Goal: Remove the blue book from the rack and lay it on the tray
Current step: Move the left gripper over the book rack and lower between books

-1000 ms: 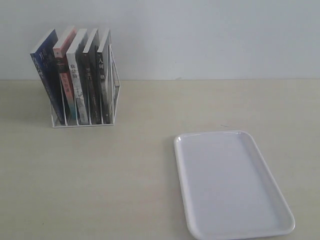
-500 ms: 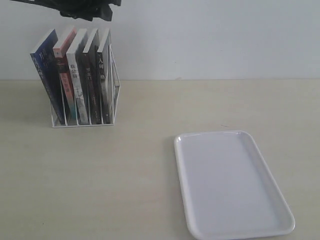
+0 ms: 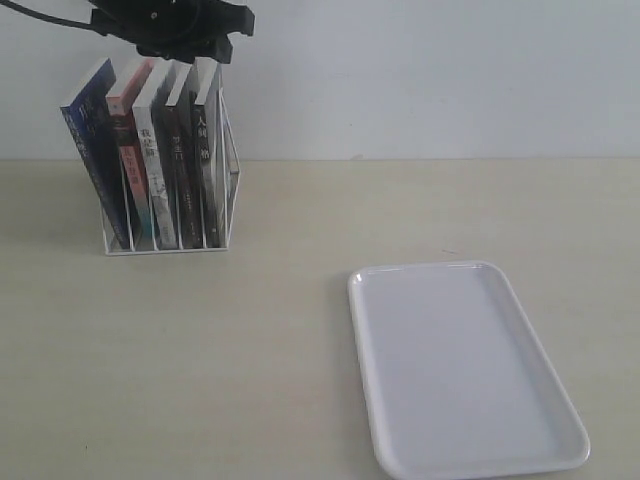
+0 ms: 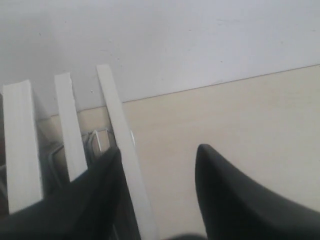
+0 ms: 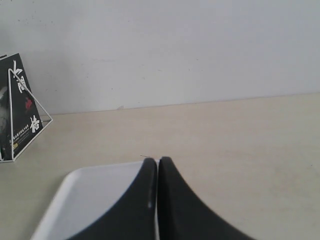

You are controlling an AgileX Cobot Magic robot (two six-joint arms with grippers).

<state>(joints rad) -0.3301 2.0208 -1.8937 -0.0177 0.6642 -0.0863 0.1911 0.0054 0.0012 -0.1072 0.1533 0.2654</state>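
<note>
The blue book [image 3: 93, 150] stands leaning at the left end of the white wire rack [image 3: 228, 205], beside the pink-red-spined book [image 3: 130, 150]. My left gripper [image 3: 190, 48] hangs just above the tops of the right-hand books. In the left wrist view it [image 4: 157, 152] is open, and the page edge of the end book [image 4: 117, 125] runs just inside one finger [image 4: 97, 192]. The blue book does not show there. The white tray [image 3: 460, 370] lies flat at the front right. My right gripper [image 5: 157, 161] is shut and empty short of the tray [image 5: 85, 200].
Black-and-grey books [image 3: 190, 160] fill the rack's right slots; the end one's cover [image 5: 20, 107] and the rack's wire side [image 5: 37, 122] show in the right wrist view. A pale wall [image 3: 420, 70] stands close behind the rack. Bare tabletop [image 3: 230, 350] lies between rack and tray.
The left arm has come in from the top left and moved down and to the right, now over the book tops. Books, rack and tray have not moved.
</note>
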